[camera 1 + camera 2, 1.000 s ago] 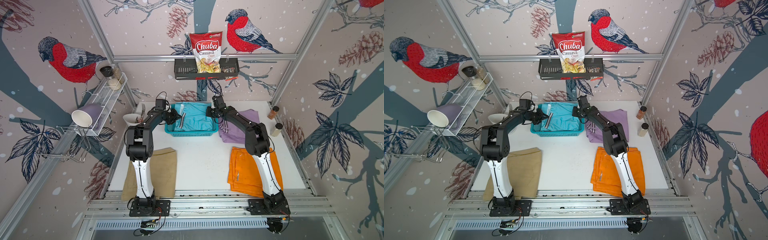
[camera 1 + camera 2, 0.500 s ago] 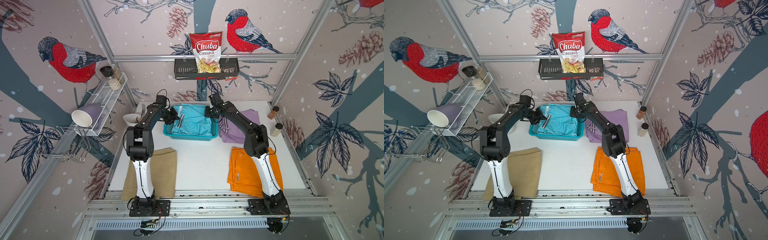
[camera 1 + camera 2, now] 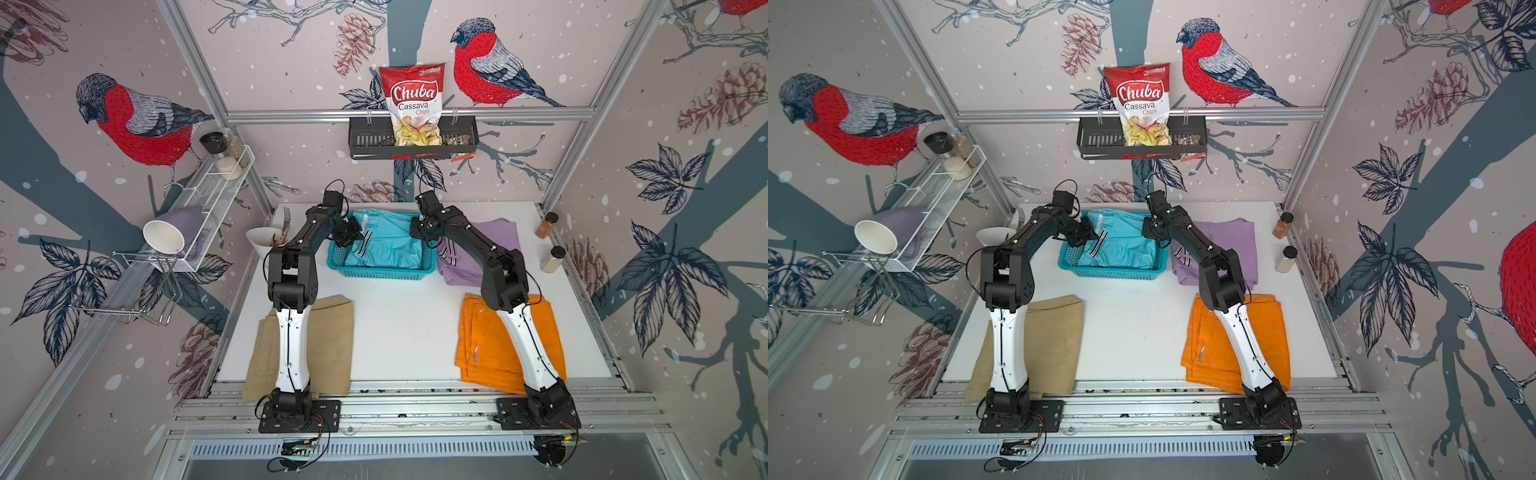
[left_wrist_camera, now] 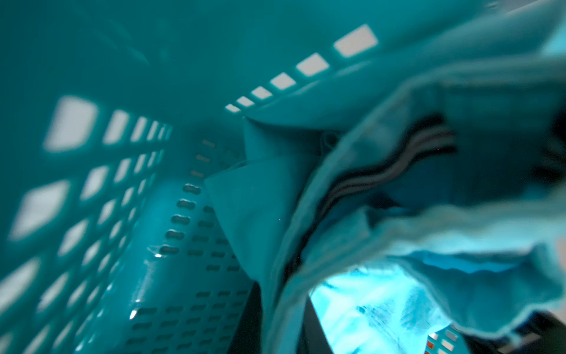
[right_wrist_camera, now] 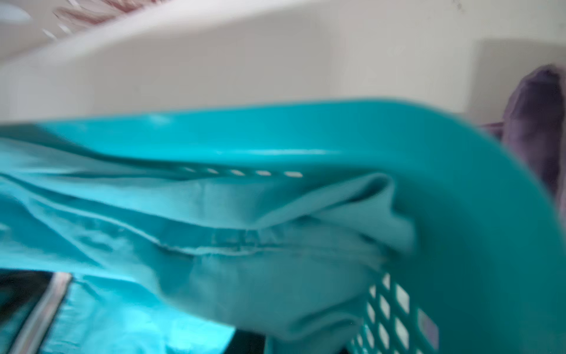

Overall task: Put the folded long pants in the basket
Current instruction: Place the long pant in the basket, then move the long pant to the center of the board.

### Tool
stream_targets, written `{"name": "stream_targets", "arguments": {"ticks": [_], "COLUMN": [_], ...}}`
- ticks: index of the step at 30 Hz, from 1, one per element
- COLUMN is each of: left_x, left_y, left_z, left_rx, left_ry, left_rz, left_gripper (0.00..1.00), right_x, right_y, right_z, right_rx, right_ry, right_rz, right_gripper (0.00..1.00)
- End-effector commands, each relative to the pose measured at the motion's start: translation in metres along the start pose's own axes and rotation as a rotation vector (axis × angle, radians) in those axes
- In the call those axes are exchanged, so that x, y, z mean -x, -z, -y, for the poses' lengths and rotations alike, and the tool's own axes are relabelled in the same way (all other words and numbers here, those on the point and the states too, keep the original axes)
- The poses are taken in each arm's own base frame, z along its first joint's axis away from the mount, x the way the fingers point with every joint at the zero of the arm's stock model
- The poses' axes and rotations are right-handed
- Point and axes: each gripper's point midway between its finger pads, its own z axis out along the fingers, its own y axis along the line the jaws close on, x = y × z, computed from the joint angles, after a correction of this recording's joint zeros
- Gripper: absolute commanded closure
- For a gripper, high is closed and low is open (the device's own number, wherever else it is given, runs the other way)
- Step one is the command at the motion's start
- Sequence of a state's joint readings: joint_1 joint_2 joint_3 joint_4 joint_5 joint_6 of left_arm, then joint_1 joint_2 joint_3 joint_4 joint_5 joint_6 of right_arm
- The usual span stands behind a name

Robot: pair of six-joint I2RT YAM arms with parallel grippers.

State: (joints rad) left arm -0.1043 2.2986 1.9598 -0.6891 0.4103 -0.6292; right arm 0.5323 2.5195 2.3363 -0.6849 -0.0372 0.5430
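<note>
As cyan pants point(image 3: 390, 245) lie in basket point(image 3: 382, 274), left gripper point(image 3: 355, 237) and right gripper point(image 3: 417, 230), jaw width untellable, seemingly at release step; next: lift clear.

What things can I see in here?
Perforated turquoise plastic basket: one, turquoise, back middle of table.
Folded cyan striped cloth pants: one, cyan, inside basket.
Folded lilac cloth pants: one, lilac, right of basket.
Folded orange cloth pants: one, orange, front right.
Folded tan cloth pants: one, tan, front left.
Red chips bag: one, red, in black wall rack.
Spice jars: two, dark-lidded, table's right edge.
White bowl: one, white, table's left edge.
Left gripper, right gripper: black, over basket.
</note>
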Motion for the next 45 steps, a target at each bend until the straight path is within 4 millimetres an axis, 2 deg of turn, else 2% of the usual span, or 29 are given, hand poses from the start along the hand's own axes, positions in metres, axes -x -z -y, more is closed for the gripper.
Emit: {"name": "stream_targets", "arguments": {"ticks": [1, 4, 8, 13, 16, 17, 19, 22, 23, 25, 27, 29, 31, 33, 36, 38, 41, 45], "left_x": [-0.006, 0.0, 0.0, -0.019, -0.05, -0.062, -0.09, -0.124, -0.133, -0.151, -0.166, -0.176, -0.179, -0.181, -0.182, -0.177, -0.175, -0.176], "left_y": [0.016, 0.048, 0.096, 0.16, 0.202, 0.214, 0.246, 0.279, 0.284, 0.292, 0.286, 0.285, 0.276, 0.272, 0.269, 0.268, 0.262, 0.256], "left_z": [-0.025, -0.006, 0.027, 0.073, 0.1, 0.104, 0.108, 0.091, 0.082, 0.059, 0.032, 0.013, -0.016, -0.042, -0.051, -0.064, -0.07, -0.069], "left_rx": [0.134, 0.111, 0.047, -0.016, -0.073, -0.097, -0.183, -0.286, -0.29, -0.264, -0.223, -0.217, -0.143, -0.05, 0.006, 0.064, 0.078, 0.054], "left_ry": [0.066, 0.035, -0.001, -0.077, -0.159, -0.183, -0.227, -0.256, -0.268, -0.301, -0.301, -0.304, -0.269, -0.227, -0.276, -0.248, -0.214, -0.205], "left_rz": [0.021, 0.099, 0.183, 0.275, 0.335, 0.352, 0.419, 0.513, 0.528, 0.552, 0.538, 0.555, 0.579, 0.6, 0.592, 0.594, 0.571, 0.547], "left_gripper": [0.67, 0.37, 0.16, 0.13, 0.12, 0.12, 0.09, 0.04, 0.04, 0.03, 0.03, 0.03, 0.03, 0.03, 0.03, 0.03, 0.03, 0.03], "right_x": [0.0, 0.022, 0.048, 0.071, 0.058, 0.046, 0.009, -0.064, -0.088, -0.141, -0.189, -0.229, -0.264, -0.292, -0.327, -0.343, -0.357, -0.368], "right_y": [0.01, 0.039, 0.083, 0.144, 0.176, 0.181, 0.198, 0.213, 0.214, 0.214, 0.208, 0.197, 0.182, 0.162, 0.133, 0.115, 0.089, 0.072], "right_z": [0.027, 0.011, -0.004, -0.023, -0.039, -0.046, -0.074, -0.111, -0.117, -0.132, -0.144, -0.155, -0.165, -0.172, -0.189, -0.198, -0.205, -0.211], "right_rx": [-0.127, -0.103, -0.078, -0.026, 0.004, 0.02, 0.123, 0.31, 0.357, 0.469, 0.539, 0.565, 0.583, 0.597, 0.645, 0.643, 0.621, 0.638], "right_ry": [0.026, 0.054, 0.06, 0.065, 0.086, 0.092, 0.119, 0.152, 0.154, 0.154, 0.173, 0.201, 0.222, 0.217, 0.228, 0.245, 0.251, 0.236], "right_rz": [0.0, 0.08, 0.177, 0.274, 0.283, 0.278, 0.299, 0.319, 0.312, 0.291, 0.251, 0.209, 0.153, 0.093, -0.006, -0.05, -0.101, -0.137], "right_gripper": [0.46, 0.36, 0.29, 0.24, 0.23, 0.23, 0.2, 0.16, 0.15, 0.14, 0.14, 0.14, 0.14, 0.14, 0.16, 0.17, 0.18, 0.26]}}
